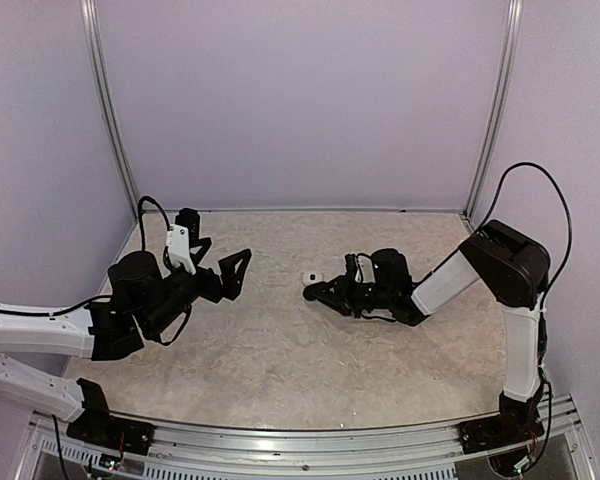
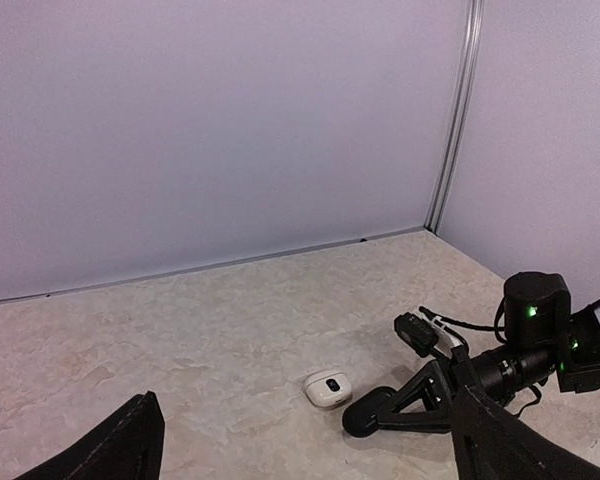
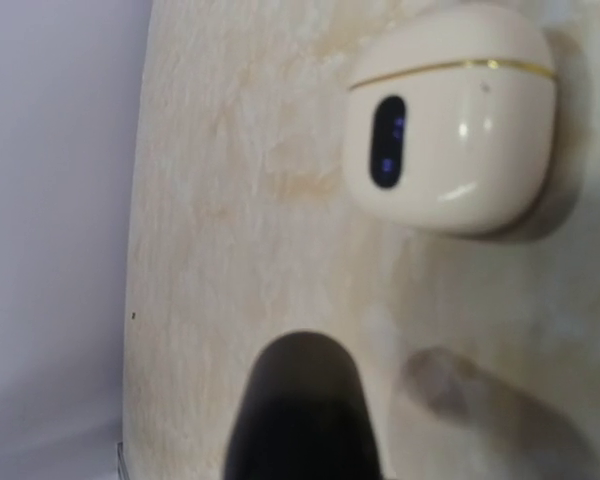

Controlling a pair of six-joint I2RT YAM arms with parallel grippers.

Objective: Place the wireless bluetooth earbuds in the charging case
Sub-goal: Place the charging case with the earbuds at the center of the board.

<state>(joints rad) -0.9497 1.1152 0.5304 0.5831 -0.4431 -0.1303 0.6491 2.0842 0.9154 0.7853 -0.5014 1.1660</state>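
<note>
Charging case [image 1: 310,277], a cream pebble shape, sits on the beige mottled surface [image 1: 280,370], slightly right of centre. The lid is closed, with a thin gold seam running around it. There is a dark oval window on the front with small blue lights, seen close up in the right wrist view [image 3: 450,130]. The earbuds can't be made out in any view, so I cannot tell where they are. Right end effector [image 1: 313,292] is low over the surface, its tip just beside the case on the near side; contact unclear. It is narrowly open. The right wrist view shows a dark rounded object at the bottom edge, with a blurred shadow next to it. The left wrist view shows the end effector side-on [image 2: 365,413], with the fingers apart around that object. Left end effector [image 1: 220,236] is spread wide and holds nothing. It is off the surface on the left side, well apart from the case and facing it. Its two fingers [image 2: 110,450] sit at the bottom corners of the left wrist view, with the case [image 2: 328,388] between them further off.
</note>
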